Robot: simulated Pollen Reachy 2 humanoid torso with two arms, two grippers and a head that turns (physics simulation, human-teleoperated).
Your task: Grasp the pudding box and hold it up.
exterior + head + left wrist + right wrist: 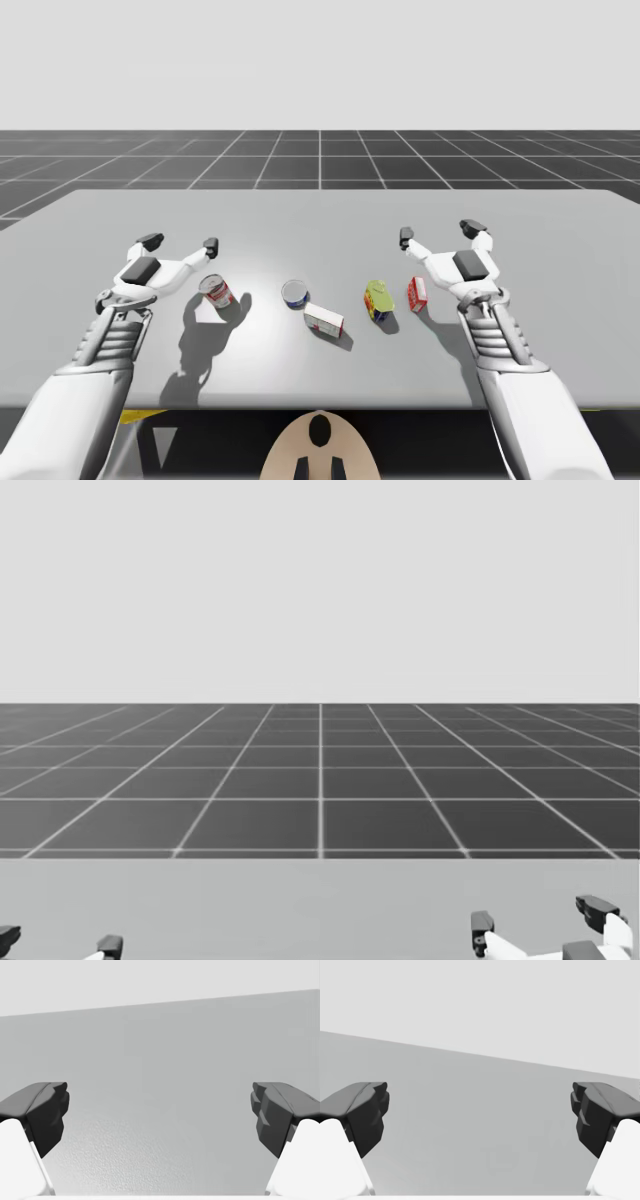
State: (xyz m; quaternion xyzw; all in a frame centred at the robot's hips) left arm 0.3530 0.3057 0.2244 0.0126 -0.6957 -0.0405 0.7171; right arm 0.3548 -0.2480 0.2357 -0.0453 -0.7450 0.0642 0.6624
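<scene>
Pudding box [324,320] sits untouched on the counter [320,230], between our left jaws and right jaws, both spread wide; reach, grip, lift all remain.

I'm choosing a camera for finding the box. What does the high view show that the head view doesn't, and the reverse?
High view: my forearms and five things on the table: a red-and-white can, a small blue-and-white can, a white-and-red box lying flat, a green-and-yellow item and a small red box. Head view: nothing extra. Shared: the table's far part, the dark grid floor, and my left gripper and right gripper, both open.
</scene>
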